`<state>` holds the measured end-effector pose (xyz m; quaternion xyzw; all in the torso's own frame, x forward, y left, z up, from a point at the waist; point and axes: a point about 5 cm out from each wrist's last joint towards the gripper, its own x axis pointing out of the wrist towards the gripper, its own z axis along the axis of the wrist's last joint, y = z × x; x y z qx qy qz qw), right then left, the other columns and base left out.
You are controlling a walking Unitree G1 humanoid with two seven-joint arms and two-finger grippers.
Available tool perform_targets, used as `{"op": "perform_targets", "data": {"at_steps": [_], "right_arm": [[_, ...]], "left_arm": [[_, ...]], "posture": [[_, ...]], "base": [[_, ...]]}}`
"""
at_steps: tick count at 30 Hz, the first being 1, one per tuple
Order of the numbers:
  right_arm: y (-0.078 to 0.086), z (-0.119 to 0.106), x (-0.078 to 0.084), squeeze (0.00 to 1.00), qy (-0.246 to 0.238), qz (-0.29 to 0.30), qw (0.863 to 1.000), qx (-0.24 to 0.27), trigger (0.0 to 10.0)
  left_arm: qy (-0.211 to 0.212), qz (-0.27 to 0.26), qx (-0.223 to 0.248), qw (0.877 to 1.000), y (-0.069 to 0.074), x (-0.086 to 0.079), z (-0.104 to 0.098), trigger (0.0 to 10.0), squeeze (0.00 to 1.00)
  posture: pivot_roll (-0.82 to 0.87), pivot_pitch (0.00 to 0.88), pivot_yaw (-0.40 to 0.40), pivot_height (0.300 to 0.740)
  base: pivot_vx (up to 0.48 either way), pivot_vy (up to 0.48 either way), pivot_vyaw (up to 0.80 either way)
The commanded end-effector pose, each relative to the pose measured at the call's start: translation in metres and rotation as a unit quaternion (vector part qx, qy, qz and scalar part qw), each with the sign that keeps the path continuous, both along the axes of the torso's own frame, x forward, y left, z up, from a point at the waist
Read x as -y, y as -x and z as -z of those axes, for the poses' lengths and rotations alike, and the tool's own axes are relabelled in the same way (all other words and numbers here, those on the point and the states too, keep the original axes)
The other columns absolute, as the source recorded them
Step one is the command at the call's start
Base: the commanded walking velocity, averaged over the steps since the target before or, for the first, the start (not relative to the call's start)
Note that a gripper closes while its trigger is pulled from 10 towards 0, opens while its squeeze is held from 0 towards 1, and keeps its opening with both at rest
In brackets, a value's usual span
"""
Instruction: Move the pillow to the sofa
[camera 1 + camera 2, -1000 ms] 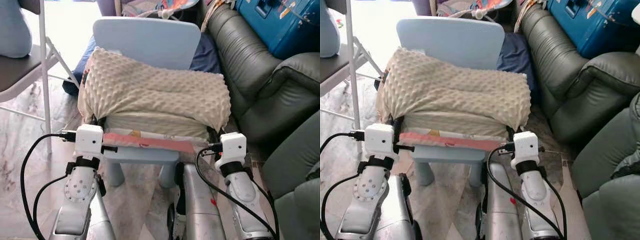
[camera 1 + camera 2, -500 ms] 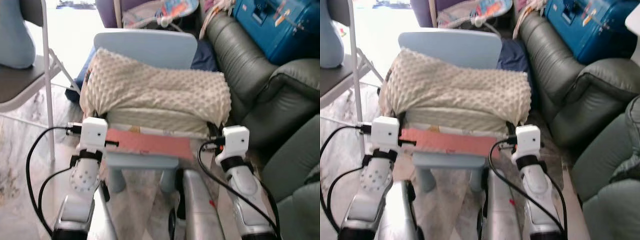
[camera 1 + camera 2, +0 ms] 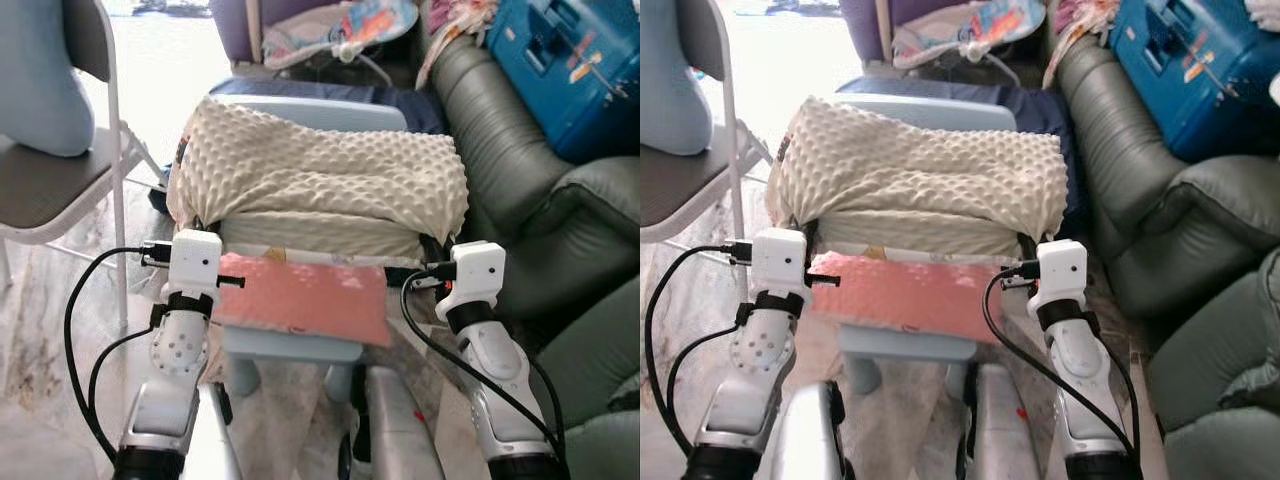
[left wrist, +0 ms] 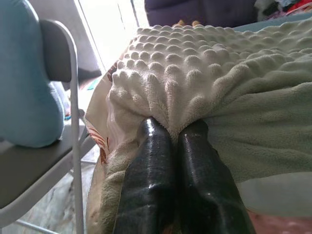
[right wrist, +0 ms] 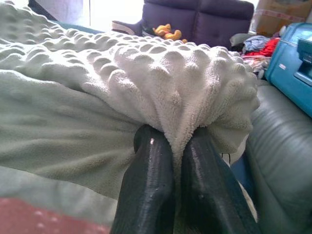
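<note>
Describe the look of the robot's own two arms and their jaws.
Both arms are silver with perforated forearm shells, each topped by a white boxy wrist module fed by looping black cables. The left gripper and right gripper each have two long, glossy black, rounded fingers.

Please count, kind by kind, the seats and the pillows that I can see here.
Small light-blue chair: 1
Folding chair: 1
Dark leather sofa: 1
Cream bumpy pillow, pinched at its two ends by the left gripper and right gripper: 1
Pink pillow: 1
Light-blue pillow on the folding chair: 1
Purple sofa: 1
Total: 7
</note>
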<state>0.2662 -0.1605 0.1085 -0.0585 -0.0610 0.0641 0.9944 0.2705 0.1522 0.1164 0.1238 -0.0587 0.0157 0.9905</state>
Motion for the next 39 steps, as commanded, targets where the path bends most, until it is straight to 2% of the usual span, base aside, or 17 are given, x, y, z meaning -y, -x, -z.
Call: {"op": "perform_targets", "data": {"at_steps": [1,6,9,10,11,14,17,20,23,25,29,39], "right_arm": [[0.000,-0.009,0.006,0.00,-0.004,0.018,1.000,0.020,10.0],[0.001,-0.008,0.004,0.00,-0.004,0.016,1.000,0.017,10.0],[0.002,-0.008,0.004,0.00,-0.005,0.016,1.000,0.016,10.0],[0.002,-0.008,0.004,0.00,-0.005,0.016,1.000,0.016,10.0],[0.002,-0.009,0.005,0.00,-0.005,0.018,1.000,0.017,10.0],[0.003,-0.009,0.005,0.00,-0.004,0.019,1.000,0.016,10.0],[0.004,-0.007,0.006,0.00,-0.004,0.017,1.000,0.011,10.0],[0.006,-0.003,0.003,0.00,-0.001,0.007,1.000,-0.001,10.0],[0.007,-0.002,0.002,0.00,-0.003,0.004,1.000,-0.003,10.0],[0.007,-0.003,0.002,0.00,-0.005,0.005,1.000,-0.004,10.0],[0.008,-0.001,0.002,0.00,-0.008,0.006,1.000,-0.010,10.0],[0.013,0.002,0.001,0.00,-0.018,0.005,1.000,-0.023,10.0]], "left_arm": [[0.011,-0.013,-0.011,1.000,0.000,-0.004,0.002,10.0,0.00],[0.018,-0.006,-0.026,0.999,0.000,0.000,0.004,10.0,0.00],[0.001,-0.019,-0.033,0.999,0.001,0.001,0.006,10.0,0.00],[0.000,-0.015,-0.033,0.999,0.001,0.001,0.006,10.0,0.00],[0.008,0.020,-0.024,0.999,0.002,0.005,0.004,10.0,0.00],[0.009,0.021,-0.029,0.999,0.002,0.005,0.006,10.0,0.00],[0.027,0.055,-0.075,0.995,0.005,0.014,0.017,10.0,0.00],[0.030,0.059,-0.096,0.993,0.007,0.019,0.023,10.0,0.00],[0.046,0.061,-0.091,0.993,0.009,0.019,0.022,10.0,0.00],[0.044,0.045,-0.094,0.994,0.009,0.015,0.022,10.0,0.00],[0.047,0.050,-0.096,0.993,0.008,0.014,0.021,10.0,0.00],[0.062,0.060,-0.104,0.991,0.014,0.019,0.021,10.0,0.00]], "posture": [[-0.02,0.041,-0.051,0.669],[-0.02,0.045,-0.050,0.693],[-0.02,0.045,-0.050,0.707],[-0.02,0.051,-0.049,0.712],[-0.03,0.054,-0.048,0.727],[-0.03,0.055,-0.049,0.740],[-0.03,0.060,-0.052,0.740],[-0.03,0.063,-0.055,0.740],[-0.03,0.064,-0.052,0.740],[-0.03,0.066,-0.051,0.740],[-0.03,0.069,-0.052,0.740],[-0.03,0.090,-0.052,0.740]], "base": [[0.000,0.000,0.00],[0.000,0.000,0.00],[0.000,0.000,0.00],[0.000,0.000,0.00],[0.000,0.000,0.00],[0.000,0.000,0.00],[0.000,0.000,0.00],[0.000,0.000,0.00],[0.000,0.000,0.00],[0.000,0.000,0.00],[0.000,0.000,0.00],[0.000,0.000,0.00]]}}
